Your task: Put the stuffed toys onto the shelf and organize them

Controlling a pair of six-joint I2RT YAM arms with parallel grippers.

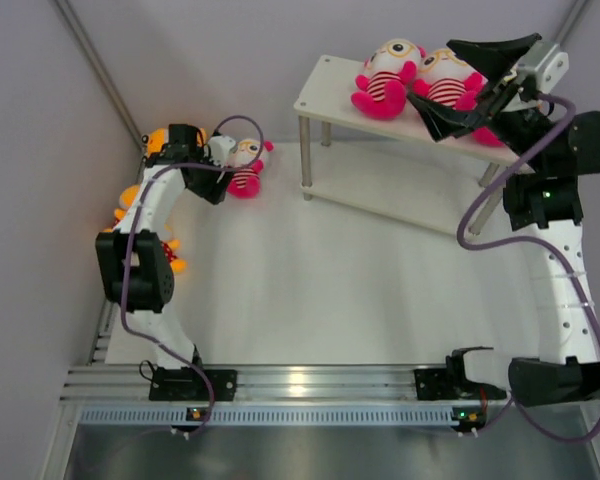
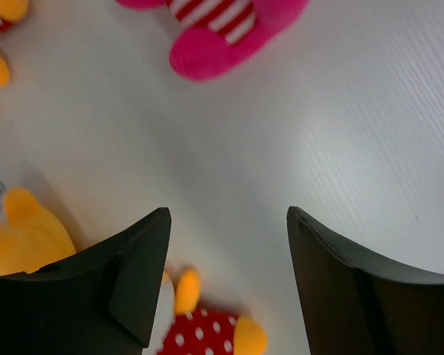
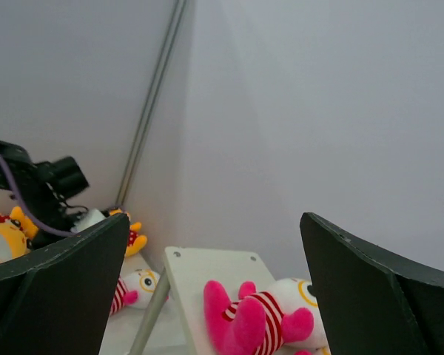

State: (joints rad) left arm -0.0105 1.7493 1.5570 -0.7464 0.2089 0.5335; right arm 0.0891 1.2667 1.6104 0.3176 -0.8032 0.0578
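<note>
Right gripper (image 1: 432, 73): I see it raised over the right end of the shelf's top board, jaws spread wide with nothing clamped between them.
Shelf (image 1: 325, 100): it stands at the far right of the table (image 1: 310, 290), its top board carrying the toys.
On the shelf: the first pink doll (image 1: 385, 75) and the second pink doll (image 1: 445, 82) sit side by side on the top board. A scrap of pink shows behind the right arm, and I cannot tell what it is.
Left gripper (image 2: 228, 214): it is low over the table's far left, jaws apart, with part of the orange doll showing between them.
Third pink doll (image 1: 245, 175): it lies on the table just beyond the left gripper's fingertips, not touching them.
Orange doll (image 2: 207, 329): its red dotted body lies under the near edge of my left wrist view, close beside one finger.
Left wall: more orange plush is bunched there, partly hidden by the left arm.
</note>
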